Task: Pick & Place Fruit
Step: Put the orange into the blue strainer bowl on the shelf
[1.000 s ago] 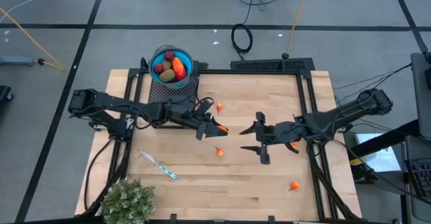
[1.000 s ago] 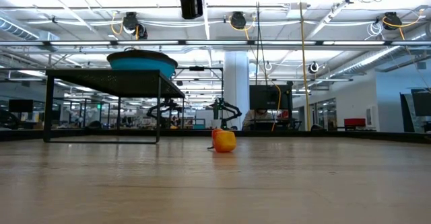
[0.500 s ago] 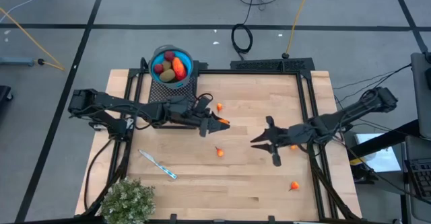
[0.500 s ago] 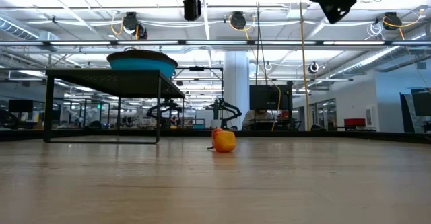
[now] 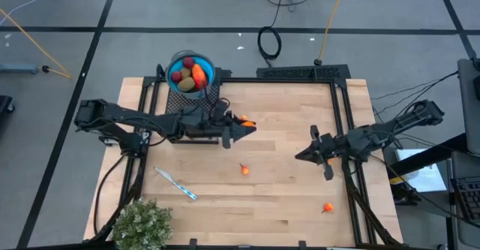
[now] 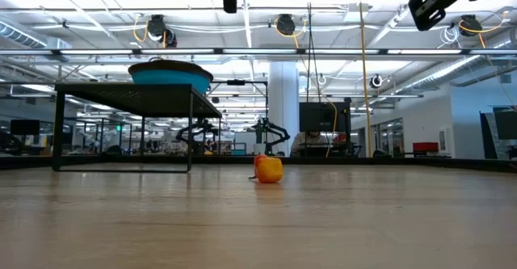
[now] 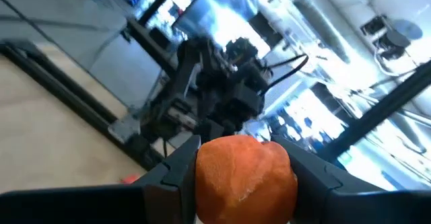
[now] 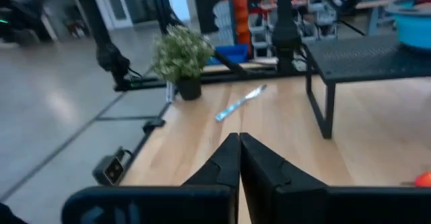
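Wood table w/ 4 loose orange fruit, knife, plant

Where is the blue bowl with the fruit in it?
In the high view, the blue bowl sits on a black mesh stand at the table's far left edge, just behind the left gripper.

Blue bowl with red, orange, olive-brown fruit, black mesh stand, light wood table, small orange pieces, blue-white knife, green plant.
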You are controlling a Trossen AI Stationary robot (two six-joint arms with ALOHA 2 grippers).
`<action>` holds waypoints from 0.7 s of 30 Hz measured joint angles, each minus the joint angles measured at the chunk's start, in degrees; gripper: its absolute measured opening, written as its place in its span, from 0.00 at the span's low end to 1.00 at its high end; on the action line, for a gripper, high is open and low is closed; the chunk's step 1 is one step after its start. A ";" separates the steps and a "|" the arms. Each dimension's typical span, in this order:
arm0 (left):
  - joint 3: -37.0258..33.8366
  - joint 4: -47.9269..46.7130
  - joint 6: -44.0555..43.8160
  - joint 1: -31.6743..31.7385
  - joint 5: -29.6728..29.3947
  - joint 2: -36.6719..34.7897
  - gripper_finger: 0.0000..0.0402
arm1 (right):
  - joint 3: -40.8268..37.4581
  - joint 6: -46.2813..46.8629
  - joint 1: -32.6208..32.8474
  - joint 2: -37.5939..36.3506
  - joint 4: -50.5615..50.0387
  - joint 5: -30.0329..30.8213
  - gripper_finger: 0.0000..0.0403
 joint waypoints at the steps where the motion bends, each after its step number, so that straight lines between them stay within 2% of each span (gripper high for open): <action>1: 0.09 -0.01 0.48 0.02 -0.91 -0.38 0.38 | -0.49 0.00 -0.02 -1.30 0.06 -0.84 0.00; 6: 0.09 -5.03 2.95 0.64 -4.78 -4.15 0.38 | -2.73 -0.08 0.00 -6.76 0.03 -4.56 0.00; 11: 0.11 -15.13 4.48 2.50 -7.69 -9.78 0.38 | -4.64 -0.42 -0.07 -10.95 -0.56 -8.19 0.00; 16: 0.09 -24.87 6.57 6.75 -9.09 -14.98 0.38 | -7.35 -1.56 -0.17 -14.02 -0.62 -10.80 0.00; 21: 0.09 -29.81 11.53 12.75 -9.20 -18.16 0.38 | -10.26 -3.24 -0.20 -15.98 -0.58 -9.97 0.00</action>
